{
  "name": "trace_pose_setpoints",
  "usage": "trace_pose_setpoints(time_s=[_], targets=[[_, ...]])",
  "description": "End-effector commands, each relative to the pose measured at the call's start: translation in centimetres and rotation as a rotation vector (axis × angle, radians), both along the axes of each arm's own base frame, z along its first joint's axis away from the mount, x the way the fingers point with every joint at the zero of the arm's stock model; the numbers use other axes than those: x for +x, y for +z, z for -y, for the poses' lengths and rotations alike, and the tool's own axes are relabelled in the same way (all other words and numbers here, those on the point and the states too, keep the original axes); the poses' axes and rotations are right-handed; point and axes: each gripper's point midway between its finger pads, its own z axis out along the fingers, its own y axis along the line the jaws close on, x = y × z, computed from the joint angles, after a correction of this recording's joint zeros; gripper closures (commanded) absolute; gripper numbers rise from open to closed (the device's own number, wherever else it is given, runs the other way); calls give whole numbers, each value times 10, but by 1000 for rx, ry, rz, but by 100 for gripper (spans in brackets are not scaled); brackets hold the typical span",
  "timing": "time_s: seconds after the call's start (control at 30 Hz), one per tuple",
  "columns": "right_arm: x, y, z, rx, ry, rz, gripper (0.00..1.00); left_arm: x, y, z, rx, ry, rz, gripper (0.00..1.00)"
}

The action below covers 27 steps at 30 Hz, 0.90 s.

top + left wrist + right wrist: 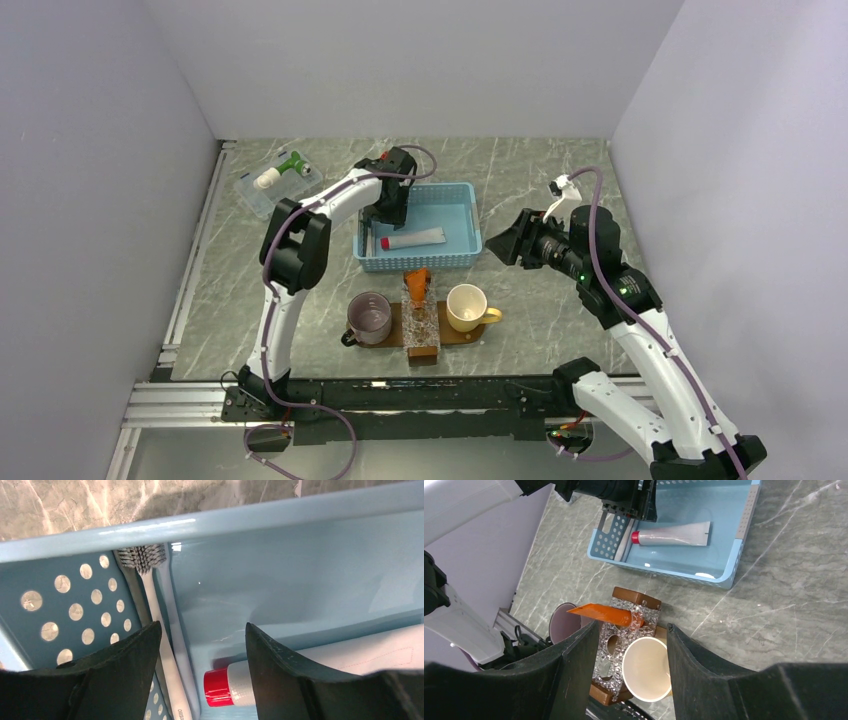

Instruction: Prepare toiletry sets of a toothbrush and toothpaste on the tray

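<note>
- The step in hand looks like lifting the toothbrush (151,600) out of the light-blue basket (260,517). It lies along the perforated side wall, with its bristles in the far corner.
- The left claw (201,627) is down inside the basket, jaws wide and gripping nothing. The brush handle runs just inside the finger nearer the wall.
- A white tube with a red cap (225,686) lies in the same gap, just beside the handle. To do this well, I would shift the claw toward the wall so only the handle sits between the fingers.
- The handle is thin and hugs the wall, so a shallow grip may slip off. Better to go low to the basket floor, close gently, then lift straight up past the rim.
- The orange toothpaste (599,613) leans in a clear glittery holder (609,655) on the tray (634,596), between a purple mug (369,318) and a cream mug (467,305).
- The right claw (633,625) hangs in the air to the right of the basket, above the desk (784,605). It points mostly sideways, to the left, jaws wide and empty.
</note>
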Motion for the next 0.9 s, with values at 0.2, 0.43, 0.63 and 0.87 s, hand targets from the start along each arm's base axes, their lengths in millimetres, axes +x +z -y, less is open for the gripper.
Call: trace_pose_setpoints(time_s=[0.2, 0.43, 0.63, 0.87], targets=[[0, 10, -4, 14, 23, 58, 46, 3, -13, 12, -62, -13, -23, 37], [-1, 11, -4, 13, 26, 60, 46, -3, -11, 31, -170, -82, -36, 42], [-1, 9, -5, 14, 31, 55, 46, -5, -2, 40, -233, -123, -15, 50], [-1, 9, -5, 13, 31, 55, 46, -9, -7, 42, -238, -131, -37, 60]])
